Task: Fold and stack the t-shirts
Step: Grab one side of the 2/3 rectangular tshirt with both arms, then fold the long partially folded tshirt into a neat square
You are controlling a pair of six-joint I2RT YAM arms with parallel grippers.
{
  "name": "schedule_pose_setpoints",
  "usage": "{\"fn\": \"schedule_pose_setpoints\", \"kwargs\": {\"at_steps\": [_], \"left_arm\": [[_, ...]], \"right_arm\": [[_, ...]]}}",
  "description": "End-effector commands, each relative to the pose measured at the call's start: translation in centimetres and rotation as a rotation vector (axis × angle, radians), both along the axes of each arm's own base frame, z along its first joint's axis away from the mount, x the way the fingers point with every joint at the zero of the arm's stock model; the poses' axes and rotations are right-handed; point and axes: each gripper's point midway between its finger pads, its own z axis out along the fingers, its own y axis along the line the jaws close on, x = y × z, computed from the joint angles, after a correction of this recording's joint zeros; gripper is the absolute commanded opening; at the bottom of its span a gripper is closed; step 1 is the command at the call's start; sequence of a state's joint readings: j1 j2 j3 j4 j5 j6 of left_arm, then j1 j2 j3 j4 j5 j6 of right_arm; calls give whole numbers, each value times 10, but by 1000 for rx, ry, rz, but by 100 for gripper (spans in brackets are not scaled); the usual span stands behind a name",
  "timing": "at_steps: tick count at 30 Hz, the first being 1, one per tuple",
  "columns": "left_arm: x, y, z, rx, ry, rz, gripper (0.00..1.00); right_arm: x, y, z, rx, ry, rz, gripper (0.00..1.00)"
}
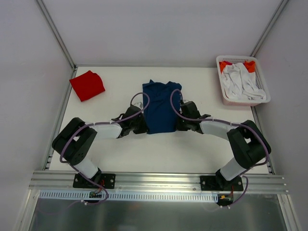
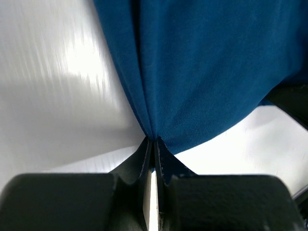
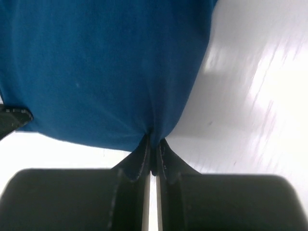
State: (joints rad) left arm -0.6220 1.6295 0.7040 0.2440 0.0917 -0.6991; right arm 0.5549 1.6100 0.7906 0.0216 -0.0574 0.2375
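Note:
The navy blue t-shirt (image 1: pixel 160 107) lies as a narrow folded strip at the table's middle, its print hidden. My left gripper (image 1: pixel 143 124) is shut on its near left edge, and the cloth bunches into the fingertips in the left wrist view (image 2: pixel 155 140). My right gripper (image 1: pixel 177 121) is shut on its near right edge, and the navy cloth (image 3: pixel 106 72) is pinched at the gripper (image 3: pixel 154 139). The navy cloth (image 2: pixel 207 67) covers the upper right part of the left wrist view. The red t-shirt (image 1: pixel 87 85) lies folded at the far left, away from both grippers.
A white slatted basket (image 1: pixel 225 94) stands at the far right corner with white and orange cloth (image 1: pixel 240 79) in it. Metal frame posts run along the table's left and right edges. An aluminium rail (image 1: pixel 159 180) crosses the near edge by the arm bases.

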Motion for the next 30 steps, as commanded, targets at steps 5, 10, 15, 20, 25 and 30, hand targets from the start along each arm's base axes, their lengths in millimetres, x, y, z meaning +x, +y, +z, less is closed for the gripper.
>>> {"fn": "schedule_pose_setpoints", "kwargs": {"at_steps": [5, 10, 15, 20, 25, 30], "left_arm": [[-48, 3, 25, 23, -3, -10, 0], [-65, 3, 54, 1, -49, -6, 0], [-72, 12, 76, -4, -88, 12, 0], [-65, 16, 94, 14, -133, 27, 0], [-48, 9, 113, 33, -183, 30, 0], [-28, 4, 132, 56, -229, 37, 0]], "right_arm": [[-35, 2, 29, -39, -88, -9, 0], [-63, 4, 61, -48, -165, 9, 0], [-77, -1, 93, -44, -232, 4, 1], [-69, 0, 123, -48, -299, 6, 0], [-52, 4, 139, -90, -349, 7, 0], [-31, 12, 161, -129, -412, 6, 0]]}}
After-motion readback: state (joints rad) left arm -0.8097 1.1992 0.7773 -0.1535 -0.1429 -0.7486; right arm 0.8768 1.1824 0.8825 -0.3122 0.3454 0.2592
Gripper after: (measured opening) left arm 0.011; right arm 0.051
